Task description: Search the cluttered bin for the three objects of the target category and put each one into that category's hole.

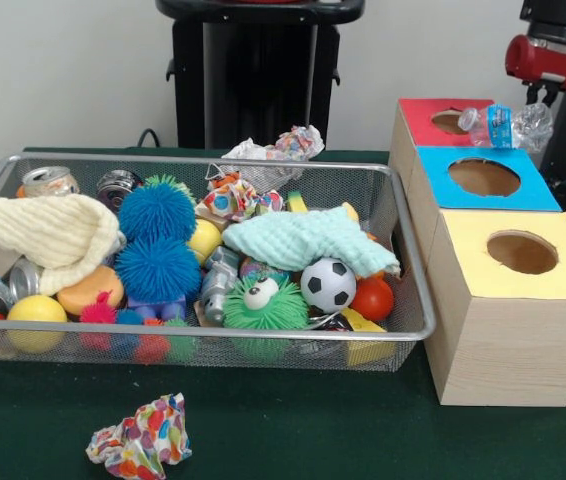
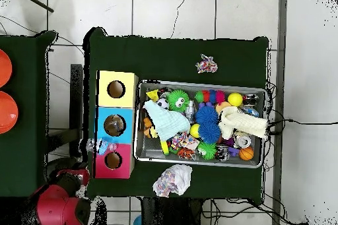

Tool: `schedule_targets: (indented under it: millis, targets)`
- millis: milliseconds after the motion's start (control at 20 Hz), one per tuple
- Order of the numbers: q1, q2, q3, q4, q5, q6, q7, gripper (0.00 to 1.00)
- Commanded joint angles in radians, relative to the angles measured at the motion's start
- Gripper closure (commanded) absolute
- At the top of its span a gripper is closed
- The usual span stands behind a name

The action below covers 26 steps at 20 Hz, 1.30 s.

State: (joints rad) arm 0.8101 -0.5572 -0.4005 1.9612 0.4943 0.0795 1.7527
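Observation:
A crushed clear plastic bottle (image 1: 503, 125) with a blue label hangs level over the front edge of the red-topped box (image 1: 425, 120), close to its hole (image 1: 450, 122). My gripper (image 1: 536, 106) comes down from the upper right and is shut on the bottle's crumpled end. In the overhead view the bottle (image 2: 99, 146) lies between the red box (image 2: 113, 160) and the blue box (image 2: 114, 125), with the red arm (image 2: 61, 199) beside them. The wire mesh bin (image 1: 263, 165) holds spiky balls, cloths, cans (image 1: 48, 181) and other toys.
Blue-topped (image 1: 485, 178) and yellow-topped (image 1: 523, 252) boxes, each with a round hole, stand in a row beside the bin's right end. One crumpled colourful wrapper (image 1: 141, 440) lies on the green table before the bin; another (image 1: 283, 148) lies behind it.

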Motion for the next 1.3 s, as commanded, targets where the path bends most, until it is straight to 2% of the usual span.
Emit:
schedule_targets:
  millis: [50, 750, 1300]
  targets:
    - [-0.057, -0.010, 0.122, 0.008, -0.052, -0.031, 0.160, 1.00]
    - [-0.171, -0.045, 0.175, 0.035, -0.164, -0.072, 0.148, 1.00]
    - [-0.196, -0.055, 0.189, 0.043, -0.216, -0.076, 0.163, 1.00]
